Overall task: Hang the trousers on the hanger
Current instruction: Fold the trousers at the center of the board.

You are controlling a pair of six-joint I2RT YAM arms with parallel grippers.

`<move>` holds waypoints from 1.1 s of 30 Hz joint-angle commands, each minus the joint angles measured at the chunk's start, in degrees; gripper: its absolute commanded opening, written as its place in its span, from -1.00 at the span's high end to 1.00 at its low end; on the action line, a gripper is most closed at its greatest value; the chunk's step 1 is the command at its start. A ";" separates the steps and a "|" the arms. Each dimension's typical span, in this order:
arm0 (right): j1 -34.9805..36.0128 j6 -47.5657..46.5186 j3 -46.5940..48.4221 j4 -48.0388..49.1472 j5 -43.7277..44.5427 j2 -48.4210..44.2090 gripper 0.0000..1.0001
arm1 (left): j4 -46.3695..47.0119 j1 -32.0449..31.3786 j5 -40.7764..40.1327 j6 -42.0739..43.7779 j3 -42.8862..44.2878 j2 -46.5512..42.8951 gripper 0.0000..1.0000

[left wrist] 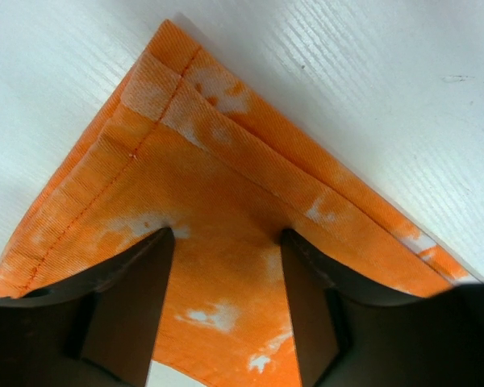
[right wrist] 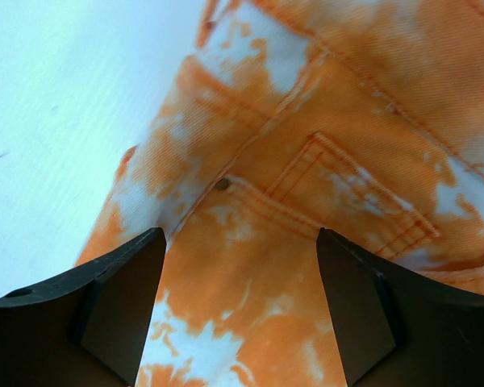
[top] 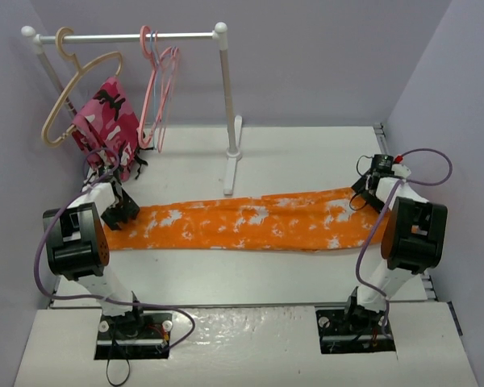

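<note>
Left claw (left wrist: 226, 235) parted over trousers (left wrist: 218, 153) hem corner, right claw (right wrist: 240, 234) parted over waist

"What colour are the trousers (top: 242, 222)?"
"Orange with white tie-dye blotches and orange stitching, on a white surface (top: 306, 153)."
"And the hanging garment (top: 109, 121)?"
"Pink and red camouflage with black and white patches. The beige hanger (top: 64, 97) is holding it, and the hanger (top: 148, 97) is salmon-pink."

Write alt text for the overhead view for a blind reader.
Orange tie-dye trousers lie flat across a white table, the left gripper at the hem end, the right gripper at the waist. Behind, a rack holds hangers and a pink camouflage garment.
</note>
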 commanded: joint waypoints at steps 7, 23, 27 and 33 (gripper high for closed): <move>17.88 -6.09 -4.95 -0.03 -3.37 -17.05 -0.55 | 1.77 1.24 -0.69 7.55 -3.65 -13.55 -0.39; 29.36 -16.72 -15.56 -1.45 -21.94 -42.20 -1.00 | 5.27 10.88 6.85 27.45 -6.93 -14.03 -0.90; 30.28 -17.20 -16.53 -1.36 -23.35 -44.04 -1.00 | 5.06 12.57 10.45 30.95 -5.32 -10.27 -0.94; 31.86 -17.65 -17.29 -1.38 -22.83 -45.93 -1.00 | 1.89 12.63 11.69 33.50 -1.90 -4.64 -0.94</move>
